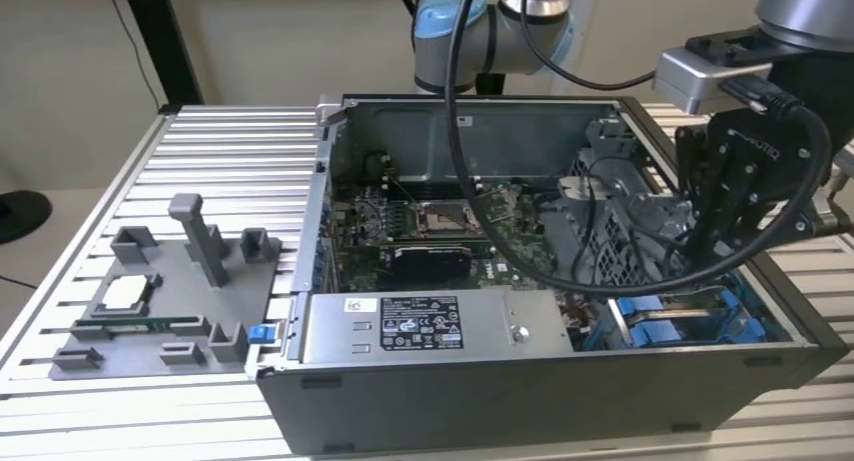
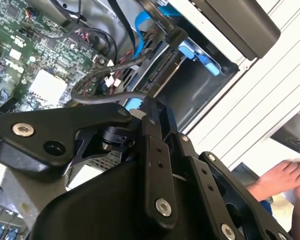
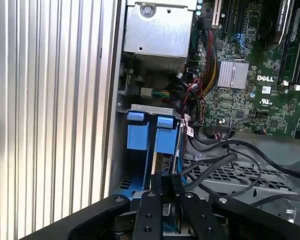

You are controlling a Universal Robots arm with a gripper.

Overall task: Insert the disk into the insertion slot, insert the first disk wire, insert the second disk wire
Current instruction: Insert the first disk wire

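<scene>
gripper (image 1: 699,269) at case (image 1: 534,406) 4 o'clock corner, over insertion slot (image 1: 694,329) | fingers pressed together | risk: adjacent loose black cables (image 3: 217,161) may snag, tugging connectors

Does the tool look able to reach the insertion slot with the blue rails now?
Probably yes: the tool hangs just over the insertion slot in the open case. Black cables lie beside it, not across.

A robotics lab bench: a robot arm (image 1: 461,26) over an open computer case (image 1: 534,401) on a slotted aluminium table (image 1: 214,151).
</scene>
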